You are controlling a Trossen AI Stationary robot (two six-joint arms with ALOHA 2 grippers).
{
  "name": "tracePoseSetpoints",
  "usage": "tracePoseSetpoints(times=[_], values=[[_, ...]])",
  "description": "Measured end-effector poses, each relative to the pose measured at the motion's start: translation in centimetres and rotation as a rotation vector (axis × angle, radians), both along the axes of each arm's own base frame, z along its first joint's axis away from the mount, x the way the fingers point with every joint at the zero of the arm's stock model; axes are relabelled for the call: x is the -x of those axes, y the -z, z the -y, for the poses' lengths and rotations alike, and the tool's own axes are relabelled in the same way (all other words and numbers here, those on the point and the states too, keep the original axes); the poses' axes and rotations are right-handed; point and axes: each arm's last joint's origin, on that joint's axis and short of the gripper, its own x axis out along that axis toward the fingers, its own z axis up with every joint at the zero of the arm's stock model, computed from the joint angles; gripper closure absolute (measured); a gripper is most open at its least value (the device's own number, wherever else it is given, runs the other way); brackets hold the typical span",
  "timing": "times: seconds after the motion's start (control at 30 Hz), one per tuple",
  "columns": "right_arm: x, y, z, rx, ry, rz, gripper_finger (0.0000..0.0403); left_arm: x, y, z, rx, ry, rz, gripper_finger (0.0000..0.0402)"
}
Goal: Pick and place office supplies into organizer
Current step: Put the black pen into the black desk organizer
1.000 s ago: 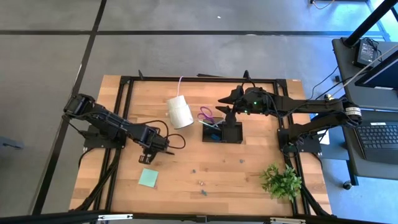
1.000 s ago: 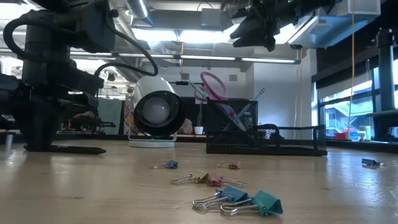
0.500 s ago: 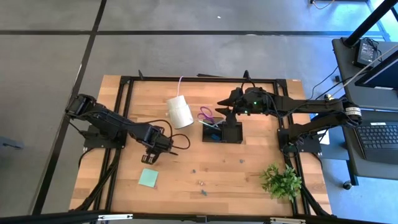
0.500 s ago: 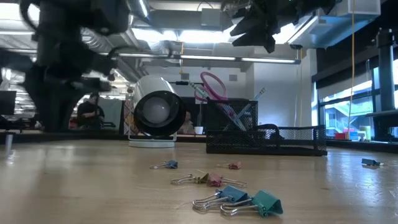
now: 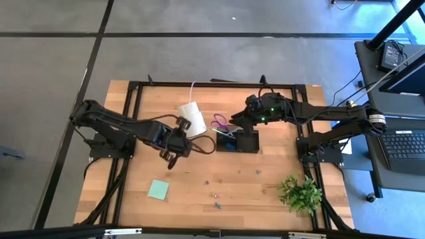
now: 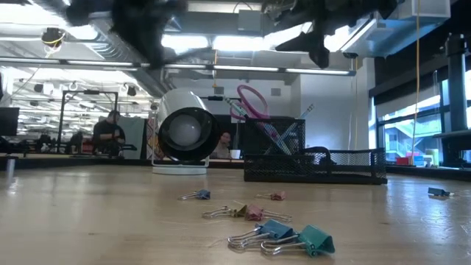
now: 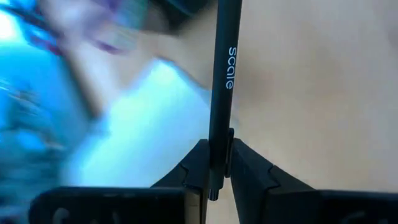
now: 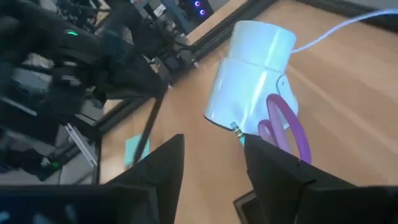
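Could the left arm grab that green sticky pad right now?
Probably not yet. The left gripper is shut on a black pen, so its fingers are taken. The sticky pad lies on bare table near it with nothing around it, so it looks easy to get once the pen is dropped off.

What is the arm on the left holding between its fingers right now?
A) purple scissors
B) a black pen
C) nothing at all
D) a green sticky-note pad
B: the left gripper is shut on a black pen that sticks out past its fingers, while the sticky-note pad lies on the table and the scissors stand in the organizer.
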Motion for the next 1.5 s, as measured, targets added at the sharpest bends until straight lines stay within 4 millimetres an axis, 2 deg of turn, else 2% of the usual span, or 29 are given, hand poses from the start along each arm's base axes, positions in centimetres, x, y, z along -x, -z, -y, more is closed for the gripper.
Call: tracePoseSetpoints(times=[0.13,0.27,0.47,0.77,1.13,1.5], values=[[0.0,0.0,-0.1,-0.104,0.003,0.008,0.0231,-0.8,-2.9,-0.2,-0.252,0.140,0.035,0.0358],[-0.2,-0.6,-0.2,-0.166,-0.016,0.071,0.0231,-1.7,-4.7,-0.3,-0.460,0.254,0.040,0.0358],[-0.4,-1.3,-0.2,-0.220,-0.001,0.146,0.0231,-3.2,-5.8,-0.7,-0.575,0.368,0.082,0.0357],[-0.7,-2.2,-0.2,-0.244,-0.002,0.236,0.0231,-4.3,-6.9,-1.9,-0.769,0.534,-0.015,0.0357],[-2.2,-1.5,0.1,-0.228,-0.001,0.282,0.0231,-5.3,-7.8,-2.7,-0.823,0.603,0.047,0.0357],[-3.7,-0.9,0.4,-0.219,-0.008,0.340,0.0231,-5.4,-7.7,-3.2,-0.823,0.629,0.038,0.0356]])
